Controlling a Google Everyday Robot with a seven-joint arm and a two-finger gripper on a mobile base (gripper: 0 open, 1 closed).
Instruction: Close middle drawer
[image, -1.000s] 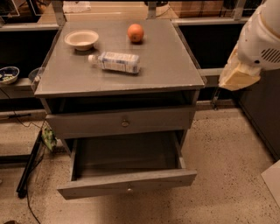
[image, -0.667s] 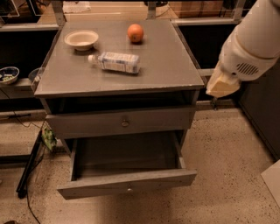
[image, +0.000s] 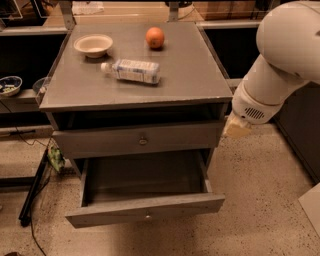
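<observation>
The middle drawer (image: 145, 210) is pulled far out of the grey cabinet (image: 195, 75). Its flat grey front has a small round knob (image: 147, 217), and its inside looks empty. The uppermost drawer front (image: 140, 141), with the same knob, sits above it, almost flush with the cabinet. The lowest drawer is hidden beneath the open one. My white arm (image: 280, 60) comes in from the upper right. My gripper (image: 236, 129) is its cream-coloured end, beside the cabinet's right front corner at the height of the uppermost drawer, above and right of the open drawer. It holds nothing that I can see.
On the cabinet top lie a cream bowl (image: 93, 45), an orange (image: 155, 37) and a plastic bottle (image: 132, 70) on its side. A black stand leg and cables (image: 32, 192) lie on the floor at left. A dark panel (image: 300, 125) stands at right. Speckled floor lies in front.
My arm has swung left and down, bringing the gripper from the far right to the cabinet's right front corner. The drawers and the things on top have not moved.
</observation>
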